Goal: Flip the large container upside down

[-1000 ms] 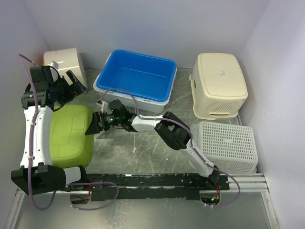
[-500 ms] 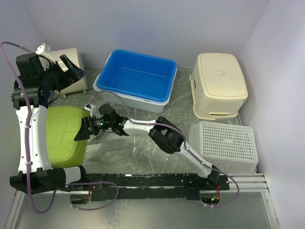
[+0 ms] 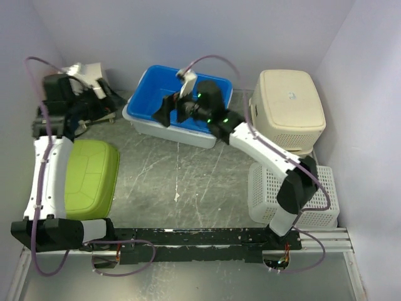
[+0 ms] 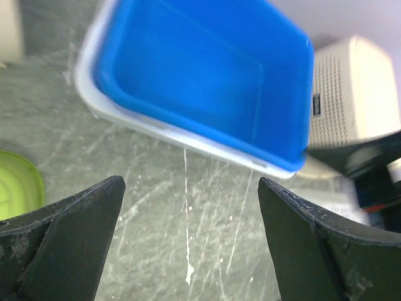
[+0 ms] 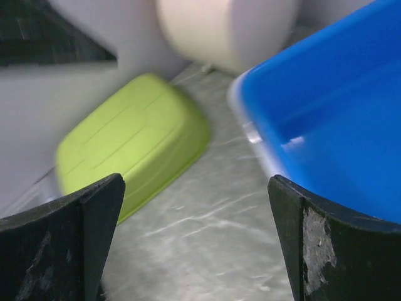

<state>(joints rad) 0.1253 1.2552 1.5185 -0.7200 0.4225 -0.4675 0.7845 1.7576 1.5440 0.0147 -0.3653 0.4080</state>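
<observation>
The large container [image 3: 182,100] is a blue tub with a white rim, standing upright at the back centre of the table. It also fills the top of the left wrist view [image 4: 207,75] and the right side of the right wrist view [image 5: 332,113]. My right gripper [image 3: 166,113] hovers over the tub's left part, open with nothing between its fingers [image 5: 194,244]. My left gripper [image 3: 106,106] hangs to the left of the tub, open and empty [image 4: 191,238], above bare table.
A lime green container [image 3: 91,179] lies upside down at the left. An upside-down cream basket [image 3: 288,110] stands at the back right, with a white mesh basket [image 3: 294,191] in front of it. A cream bin [image 3: 91,70] sits at the back left.
My right arm has swung from beside the lime green container up and back to over the blue tub. The left arm has shifted a little at the back left.
</observation>
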